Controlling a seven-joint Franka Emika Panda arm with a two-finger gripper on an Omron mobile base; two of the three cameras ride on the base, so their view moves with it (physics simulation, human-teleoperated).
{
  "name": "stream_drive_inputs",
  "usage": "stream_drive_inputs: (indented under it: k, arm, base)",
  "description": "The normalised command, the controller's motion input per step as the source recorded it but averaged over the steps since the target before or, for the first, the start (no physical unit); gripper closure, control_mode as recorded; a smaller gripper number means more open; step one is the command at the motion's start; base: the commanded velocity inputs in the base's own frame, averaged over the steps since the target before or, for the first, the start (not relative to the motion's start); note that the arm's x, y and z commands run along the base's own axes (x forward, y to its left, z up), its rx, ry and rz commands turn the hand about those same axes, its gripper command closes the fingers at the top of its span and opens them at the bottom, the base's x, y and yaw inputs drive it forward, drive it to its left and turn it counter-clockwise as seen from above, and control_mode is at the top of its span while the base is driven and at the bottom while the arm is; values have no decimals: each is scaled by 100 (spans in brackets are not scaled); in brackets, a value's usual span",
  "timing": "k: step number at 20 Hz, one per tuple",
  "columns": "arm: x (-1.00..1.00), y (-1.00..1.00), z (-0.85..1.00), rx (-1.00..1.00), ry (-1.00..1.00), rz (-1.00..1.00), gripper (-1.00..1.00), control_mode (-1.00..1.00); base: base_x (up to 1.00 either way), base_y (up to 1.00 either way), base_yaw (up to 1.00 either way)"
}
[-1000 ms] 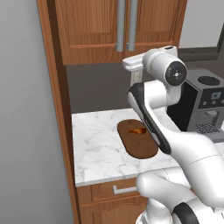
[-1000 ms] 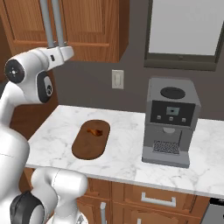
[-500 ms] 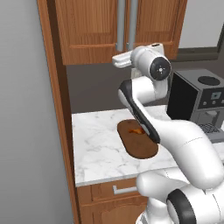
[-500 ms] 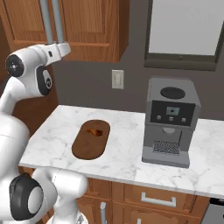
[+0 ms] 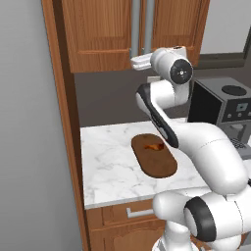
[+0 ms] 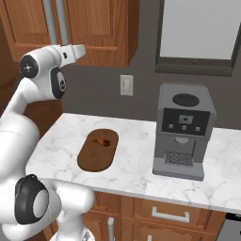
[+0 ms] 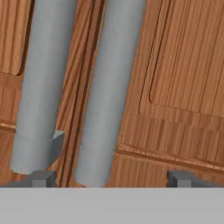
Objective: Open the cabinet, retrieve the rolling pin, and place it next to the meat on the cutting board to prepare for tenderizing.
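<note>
Since a second ago my gripper has shifted only slightly closer to the cabinet doors, and it now sits close up against the two silver bar handles where before it was already up by their lower ends. My fingers [image 7: 39, 178] are spread as wide as they go and hold nothing. From my hand camera, one tip stands at the lower end of the left handle [image 7: 37, 100] and the other out on the wood panel of the right door; the right handle [image 7: 109, 96] falls between them, near its bottom end. I cannot tell whether either tip is touching yet.

That shift tells me I am lined up for the first step: closing on a handle and pulling a door. Nothing else of the task is done. The cabinet [image 5: 105, 34] is shut, both doors flush, with the seam running between the handles, so the rolling pin is presumably behind them.

Below, on the marble counter [image 6: 141, 164], the cutting board [image 6: 92, 157] lies well apart from my hand, with the meat [image 6: 102, 141] resting on its far end. A coffee machine [image 6: 183, 132] stands further along, clear of the board.
</note>
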Motion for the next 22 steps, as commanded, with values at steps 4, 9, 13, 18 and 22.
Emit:
stream_drive_inputs:
  k: [4,9,13,18,22]
  arm:
    - [-6,-51,5,4,-2,-2,-100,-100]
    - [1,-8,12,4,-1,0,-100,-100]
    - [0,10,13,1,-4,0,-100,-100]
    - [-1,19,3,0,-3,0,-100,-100]
    - [0,13,0,0,0,0,-100,-100]
  base:
    - [0,0,0]
    - [0,0,0]
    - [0,0,0]
    - [0,0,0]
    - [0,0,0]
